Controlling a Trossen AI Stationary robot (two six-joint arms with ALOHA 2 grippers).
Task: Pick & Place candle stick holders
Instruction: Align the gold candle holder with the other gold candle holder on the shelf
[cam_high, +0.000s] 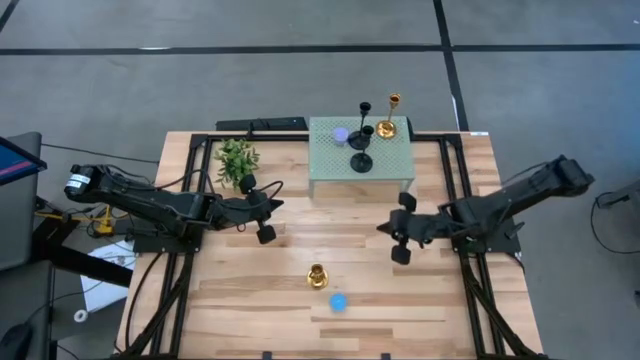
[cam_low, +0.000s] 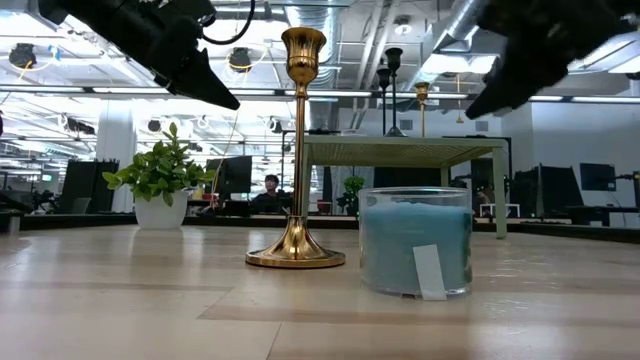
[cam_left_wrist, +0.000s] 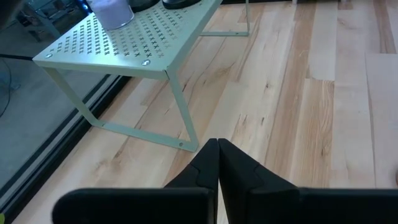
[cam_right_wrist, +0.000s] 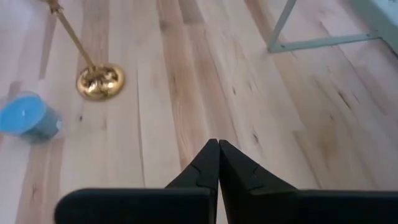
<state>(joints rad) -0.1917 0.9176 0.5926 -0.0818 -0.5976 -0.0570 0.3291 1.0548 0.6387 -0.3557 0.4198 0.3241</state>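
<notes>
Three candle stick holders (cam_high: 372, 128) on green shelf (cam_high: 328, 170), one gold holder (cam_high: 317, 276) in front.
Left end effector (cam_high: 266, 221) and right end effector (cam_high: 390, 238) flanking shelf, both closed, empty.

Overhead, table-level, two wrist views

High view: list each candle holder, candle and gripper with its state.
Gold holder: upright on table, free.
Gold holder on stand: upright.
Two black holders: upright on stand.
Blue candle: upright, beside gold holder.
Purple candle: on stand.
Left gripper: shut, empty.
Right gripper: shut, empty.
</notes>
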